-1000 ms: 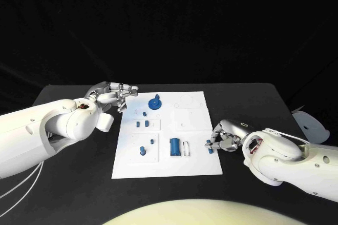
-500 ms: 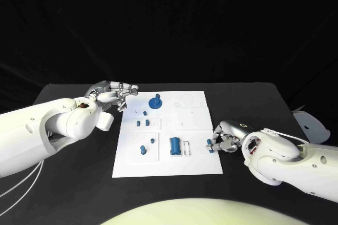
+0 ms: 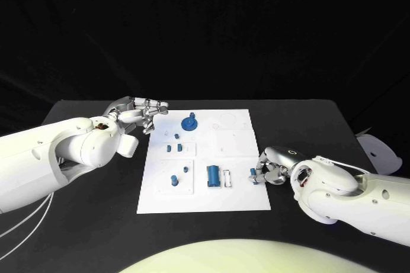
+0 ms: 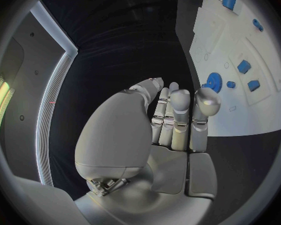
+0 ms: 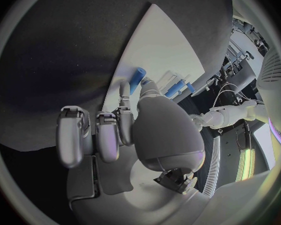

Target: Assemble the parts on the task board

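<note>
The task board (image 3: 205,193) lay flat in the middle of the black worktop (image 3: 85,225), carrying several small blue parts: a gear-like part (image 3: 189,125) at its far end, two short pegs (image 3: 174,147) in a recessed panel left of centre, a peg (image 3: 173,180) nearer on the left, and a larger blue block (image 3: 212,176) beside a pale clip (image 3: 227,178) near the middle. The right hand (image 3: 272,169) rested at the board's right edge and pinched a small blue part (image 3: 255,172) between thumb and a finger; the right wrist view showed that same part (image 5: 137,78) at the fingertips, over the board's edge. The left hand (image 3: 137,114) stood at the board's far left corner, fingers together and lightly curled, holding nothing, clear of the gear-like part. By judgement, the parts were rigid moulded plastic, very light and smooth, so likely to slip or tip rather than break; each would best be taken by its opposite flat sides in a fingertip pinch, with modest pressure. The held part appeared gripped near one end, which left its free end available for seating. Its destination socket could not be determined.
</note>
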